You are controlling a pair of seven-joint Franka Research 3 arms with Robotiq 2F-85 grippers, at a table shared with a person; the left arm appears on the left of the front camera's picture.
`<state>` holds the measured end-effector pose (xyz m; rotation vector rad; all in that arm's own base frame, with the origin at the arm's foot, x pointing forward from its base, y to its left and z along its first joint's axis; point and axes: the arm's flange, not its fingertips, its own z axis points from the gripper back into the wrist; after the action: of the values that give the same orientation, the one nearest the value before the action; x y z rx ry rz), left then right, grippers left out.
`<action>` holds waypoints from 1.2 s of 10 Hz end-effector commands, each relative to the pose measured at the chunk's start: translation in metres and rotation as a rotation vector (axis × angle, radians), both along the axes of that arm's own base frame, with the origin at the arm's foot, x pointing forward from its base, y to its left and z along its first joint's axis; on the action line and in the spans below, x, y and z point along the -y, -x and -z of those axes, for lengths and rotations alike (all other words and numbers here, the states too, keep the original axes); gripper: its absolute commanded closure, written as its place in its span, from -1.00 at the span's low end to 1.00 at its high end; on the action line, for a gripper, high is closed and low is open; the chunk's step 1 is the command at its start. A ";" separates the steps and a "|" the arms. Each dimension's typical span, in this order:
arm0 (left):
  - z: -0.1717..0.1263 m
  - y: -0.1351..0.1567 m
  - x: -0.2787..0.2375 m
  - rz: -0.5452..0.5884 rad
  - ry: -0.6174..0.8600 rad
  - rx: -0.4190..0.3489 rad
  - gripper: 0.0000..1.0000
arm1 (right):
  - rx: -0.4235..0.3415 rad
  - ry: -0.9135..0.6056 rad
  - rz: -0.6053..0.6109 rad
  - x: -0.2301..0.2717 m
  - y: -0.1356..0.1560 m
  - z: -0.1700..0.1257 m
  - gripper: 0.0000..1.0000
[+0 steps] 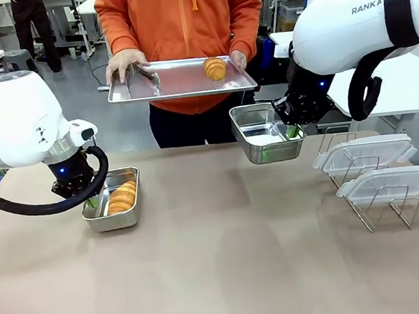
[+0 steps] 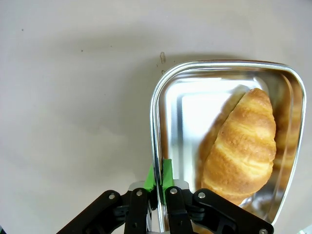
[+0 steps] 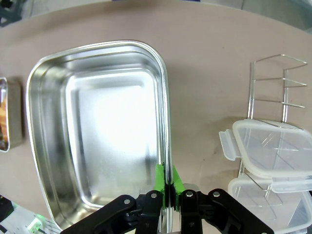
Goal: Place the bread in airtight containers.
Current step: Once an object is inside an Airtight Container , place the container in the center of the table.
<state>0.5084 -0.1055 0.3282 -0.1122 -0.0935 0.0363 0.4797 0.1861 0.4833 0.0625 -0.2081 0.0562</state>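
**Golden croissant in one pan, other pan in the air**

Golden-brown croissant point(image 2: 241, 146) lies in the steel pan point(image 2: 155, 112) sitting on the table point(image 1: 222, 276), with the left gripper point(image 2: 159, 176) pinched on its rim. The second croissant point(image 1: 214, 68) sits on the flat tray point(image 1: 172, 82) that a person point(image 1: 180, 17) holds. The right gripper point(image 3: 168, 183) clamps the wall of the empty pan point(image 3: 112, 126), lifted off the table near two clear lids point(image 1: 363, 153) on the wire rack point(image 3: 280, 79).

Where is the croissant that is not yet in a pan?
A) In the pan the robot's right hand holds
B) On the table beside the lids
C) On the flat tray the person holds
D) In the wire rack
C: the croissant lies on the flat tray held up by the person, while the pan pinched at its rim by the right hand is empty.
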 end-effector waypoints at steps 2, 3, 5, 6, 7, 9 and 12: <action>0.005 0.001 0.008 0.011 -0.053 0.021 -0.22 | 0.007 -0.003 0.002 0.001 0.000 -0.004 1.00; 0.003 0.001 0.008 0.015 -0.071 0.023 -0.22 | 0.007 -0.003 0.002 0.001 0.000 -0.004 1.00; -0.003 -0.001 0.006 0.025 -0.067 0.022 -0.28 | 0.007 -0.003 0.002 0.001 0.000 -0.004 1.00; -0.017 0.000 0.000 0.035 -0.043 0.046 -1.00 | 0.007 -0.003 0.002 0.001 0.000 -0.004 1.00; -0.041 0.000 -0.013 0.055 -0.007 0.093 -1.00 | 0.007 -0.003 0.002 0.001 0.000 -0.004 1.00; -0.090 0.003 -0.045 0.163 0.115 0.165 -1.00 | 0.007 -0.003 0.002 0.001 0.000 -0.004 1.00; -0.161 0.008 -0.129 0.499 0.268 0.183 -1.00 | 0.007 -0.003 0.002 0.001 0.000 -0.004 1.00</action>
<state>0.4982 -0.0176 0.4849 -0.3289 -0.3122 -0.3059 0.4798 0.1859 0.4834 0.0624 -0.2083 0.0559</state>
